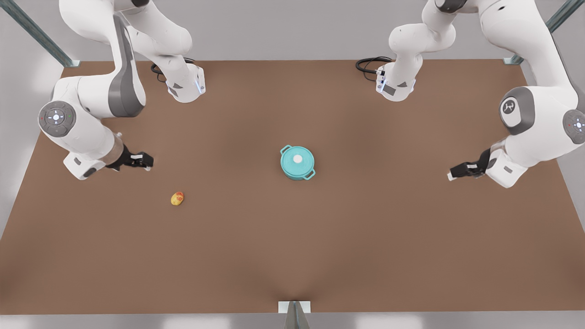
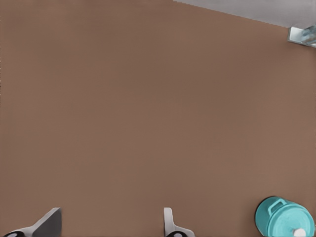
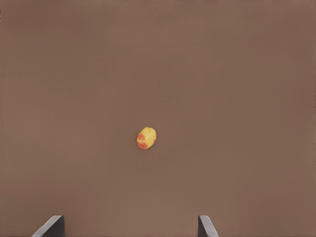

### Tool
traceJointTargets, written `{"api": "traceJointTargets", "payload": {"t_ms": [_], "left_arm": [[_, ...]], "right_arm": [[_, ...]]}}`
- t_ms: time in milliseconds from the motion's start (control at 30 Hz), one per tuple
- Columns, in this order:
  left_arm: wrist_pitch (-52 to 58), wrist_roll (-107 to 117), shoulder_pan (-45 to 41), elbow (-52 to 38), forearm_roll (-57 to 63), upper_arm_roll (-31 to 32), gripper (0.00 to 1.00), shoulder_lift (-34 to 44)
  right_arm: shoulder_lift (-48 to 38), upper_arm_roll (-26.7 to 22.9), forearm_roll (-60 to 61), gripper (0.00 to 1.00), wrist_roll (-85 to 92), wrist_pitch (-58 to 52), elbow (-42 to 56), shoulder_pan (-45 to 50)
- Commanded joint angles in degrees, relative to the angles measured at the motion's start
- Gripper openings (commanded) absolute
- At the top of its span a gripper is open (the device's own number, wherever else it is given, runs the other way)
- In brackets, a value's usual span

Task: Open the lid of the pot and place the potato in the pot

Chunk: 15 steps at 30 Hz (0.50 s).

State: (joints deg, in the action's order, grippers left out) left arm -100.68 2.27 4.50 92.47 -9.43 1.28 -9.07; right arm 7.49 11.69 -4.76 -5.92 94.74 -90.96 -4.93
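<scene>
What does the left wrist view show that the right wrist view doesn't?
Left wrist view, not the right: the pot with the pot lid closed on it, and a metal bracket at the table's far edge.
Right wrist view, not the left: the potato, lying alone on the table.
Shared: the brown table, and each arm's own fingers spread apart with nothing between them, the left gripper and the right gripper.
</scene>
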Motion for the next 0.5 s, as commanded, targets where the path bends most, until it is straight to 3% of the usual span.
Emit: {"api": "traceJointTargets", "payload": {"t_ms": [0,133,233,267,333,400,467], "left_arm": [[-7.3,-0.2,-0.1,0.0,0.1,0.2,1.00,0.3],[-6.9,-0.8,-1.8,-0.4,-0.2,2.0,1.00,-0.1],[-5.5,18.1,-20.3,-2.9,4.4,2.6,1.00,-2.1],[-1.9,26.8,-27.9,-12.0,9.1,2.6,1.00,-8.7],[-0.7,48.2,-43.2,-9.9,9.3,2.6,1.00,-12.6],[-1.7,56.7,-50.6,-9.7,8.5,2.6,1.00,-14.8],[-14.4,63.0,-52.8,-7.9,8.1,3.6,1.00,-17.6]], "right_arm": [[0.0,-0.1,-0.2,1.00,-5.2,7.1,0.2,-0.1],[3.3,0.5,-0.2,1.00,-8.3,7.7,0.5,1.7],[5.6,0.6,-0.2,1.00,-17.3,8.1,0.2,6.1],[6.0,0.6,0.3,1.00,-17.5,7.1,-0.4,7.0],[7.2,0.6,0.3,1.00,-18.1,6.7,-0.3,9.3],[8.0,0.5,-0.2,1.00,-21.0,6.3,0.1,10.2],[8.8,-0.7,-0.2,1.00,-18.7,5.7,-0.4,9.8]]}}
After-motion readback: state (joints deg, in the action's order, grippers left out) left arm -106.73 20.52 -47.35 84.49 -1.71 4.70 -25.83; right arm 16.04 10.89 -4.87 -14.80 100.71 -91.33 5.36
